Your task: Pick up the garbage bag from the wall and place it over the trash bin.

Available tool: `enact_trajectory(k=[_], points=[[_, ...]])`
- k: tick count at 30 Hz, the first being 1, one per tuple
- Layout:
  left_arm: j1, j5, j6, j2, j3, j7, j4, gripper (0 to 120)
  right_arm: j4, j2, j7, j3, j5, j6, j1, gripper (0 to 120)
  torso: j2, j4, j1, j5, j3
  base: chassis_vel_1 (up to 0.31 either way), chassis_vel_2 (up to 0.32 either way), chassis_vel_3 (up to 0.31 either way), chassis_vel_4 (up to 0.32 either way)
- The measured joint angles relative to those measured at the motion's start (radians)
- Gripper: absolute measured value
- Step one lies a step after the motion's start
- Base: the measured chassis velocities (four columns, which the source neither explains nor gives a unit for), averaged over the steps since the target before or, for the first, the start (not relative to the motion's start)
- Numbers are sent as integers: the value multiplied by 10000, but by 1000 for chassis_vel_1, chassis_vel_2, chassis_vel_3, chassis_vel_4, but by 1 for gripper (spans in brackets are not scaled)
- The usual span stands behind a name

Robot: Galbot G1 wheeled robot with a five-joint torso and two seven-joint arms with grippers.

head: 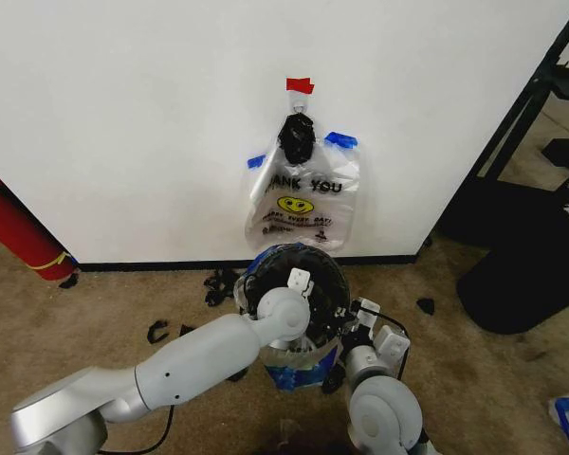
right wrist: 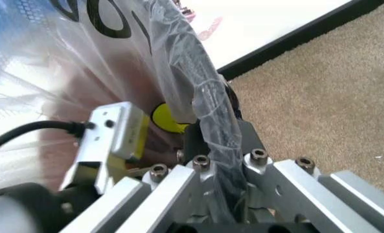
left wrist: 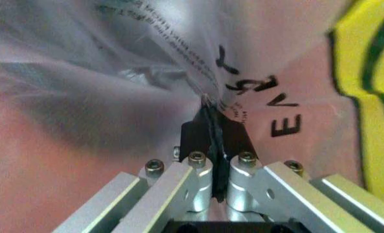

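The white wall rises just beyond both hands. On it, straight above the left hand, hangs a bag printed "THANK YOU" with a yellow smiley, its top corners taped in blue.

The trash bin stands on the carpet at the foot of the wall. The left hand is over its black mouth and the right hand is at the rim on the side away from the left arm. The garbage bag, thin clear film with blue patches, drapes down the bin's side beneath the left hand.

The head view hides the fingertips. Up close, the left hand is pinched shut on a fold of film that spreads away from it. Black letters and a yellow shape show there, though I cannot tell which sheet carries them. The right hand is clamped on a twisted rope of the garbage bag, with carpet and the black baseboard beyond.
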Motion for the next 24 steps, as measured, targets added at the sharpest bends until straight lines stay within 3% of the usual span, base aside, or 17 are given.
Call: enact_trajectory(k=[14,20,24], points=[[-63,552,-322,-139,14,405,553,0,-74,45,-42,-51,23,-12,47,0,0,0,0,1,0,0,0,0,0],[-79,589,-391,264,-74,373,-226,0,-294,56,-29,86,139,-10,180,0,0,0,0,0,0,0,0,0,0],[-312,640,-462,705,-4,461,-1553,0,-471,66,112,186,393,-29,335,0,0,1,0,0,0,0,0,0,0]])
